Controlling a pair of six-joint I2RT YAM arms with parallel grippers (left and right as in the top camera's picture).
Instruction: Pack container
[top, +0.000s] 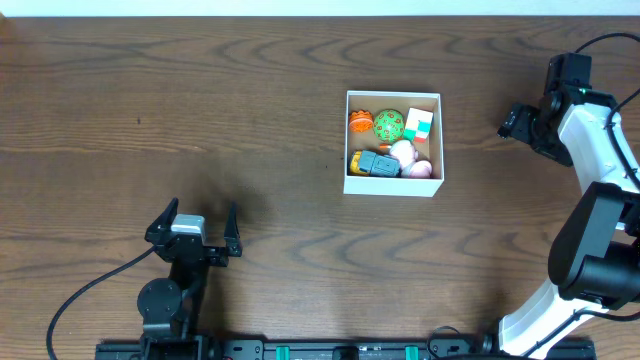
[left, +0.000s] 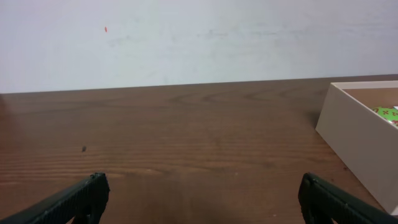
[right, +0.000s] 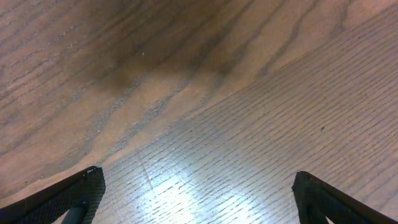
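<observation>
The container (top: 347, 140) is a square white-walled box right of the table's middle. It holds several small toys: an orange one (top: 361, 122), a green ball (top: 388, 124), a white block (top: 418, 124), a yellow and grey car (top: 374, 164) and pink pieces (top: 420, 168). Its white wall also shows at the right edge of the left wrist view (left: 360, 140). My left gripper (top: 195, 228) is open and empty near the front left, well away from the container. My right gripper (top: 512, 124) is open and empty to the right of the container, above bare wood.
The table (top: 200, 110) is dark brown wood. A pale wall (left: 186, 37) rises behind its far edge. Black cables run by both arm bases at the front.
</observation>
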